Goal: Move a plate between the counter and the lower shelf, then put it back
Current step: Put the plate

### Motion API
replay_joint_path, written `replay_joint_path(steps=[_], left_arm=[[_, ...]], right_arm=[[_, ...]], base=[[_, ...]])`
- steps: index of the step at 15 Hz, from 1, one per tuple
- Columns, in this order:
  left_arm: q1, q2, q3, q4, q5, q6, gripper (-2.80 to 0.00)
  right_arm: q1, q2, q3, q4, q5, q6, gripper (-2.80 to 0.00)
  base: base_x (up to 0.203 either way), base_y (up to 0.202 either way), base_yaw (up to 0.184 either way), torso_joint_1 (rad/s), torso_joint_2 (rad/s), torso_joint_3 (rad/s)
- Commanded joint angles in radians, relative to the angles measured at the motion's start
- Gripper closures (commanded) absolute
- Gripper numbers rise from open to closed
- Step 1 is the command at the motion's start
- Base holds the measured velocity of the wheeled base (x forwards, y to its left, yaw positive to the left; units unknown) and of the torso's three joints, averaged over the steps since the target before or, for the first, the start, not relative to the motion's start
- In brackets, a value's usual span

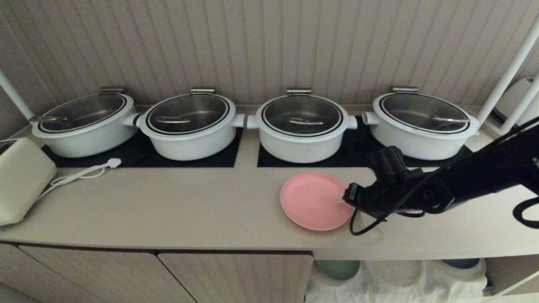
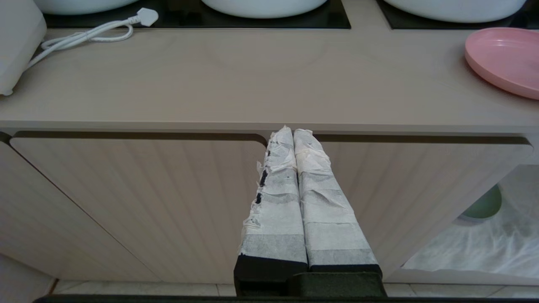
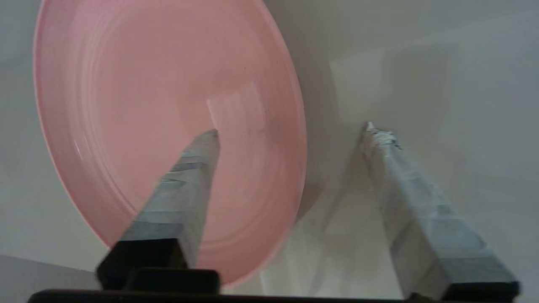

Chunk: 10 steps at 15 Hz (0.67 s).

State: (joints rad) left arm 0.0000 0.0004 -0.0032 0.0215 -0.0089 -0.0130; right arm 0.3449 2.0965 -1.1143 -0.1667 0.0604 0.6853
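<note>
Beige counter [image 1: 168, 210] under pink plate [image 1: 313, 201], right gripper [image 3: 290, 130] spread astride its rim.

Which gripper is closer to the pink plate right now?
Right. The right gripper straddles the pink plate's rim, jaws open; the left gripper is held shut in front of the counter, above counter level.

Four white pots [image 1: 301, 128] with glass lids stand in a row along the back edge of the counter, each on a black hob panel [image 1: 202, 162], under a ribbed beige wall [image 1: 269, 46]. At the counter's left end sits a white appliance [image 1: 21, 181], its white cord and plug [image 1: 84, 171] trailing toward the middle. Under the counter's front edge are ribbed cabinet doors [image 1: 236, 275]; right of them a green plate [image 1: 337, 268] and a dark blue plate [image 1: 461, 263] lie in the niche.
</note>
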Motion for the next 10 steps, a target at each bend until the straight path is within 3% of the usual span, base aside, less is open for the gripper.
replay_joint_path(steps=[1,10], left_arm=[[0.000,0.000,0.000,0.000,0.001,-0.001,0.00],[0.000,0.000,0.000,0.000,0.001,-0.002,0.00]], right_arm=[[0.000,-0.024,0.005,0.003,-0.001,0.001,-2.80],[0.000,-0.185,0.089,0.006,-0.005,-0.039,-2.80]], base=[[0.000,0.000,0.000,0.000,0.00,0.000],[0.000,0.000,0.000,0.000,0.00,0.000]])
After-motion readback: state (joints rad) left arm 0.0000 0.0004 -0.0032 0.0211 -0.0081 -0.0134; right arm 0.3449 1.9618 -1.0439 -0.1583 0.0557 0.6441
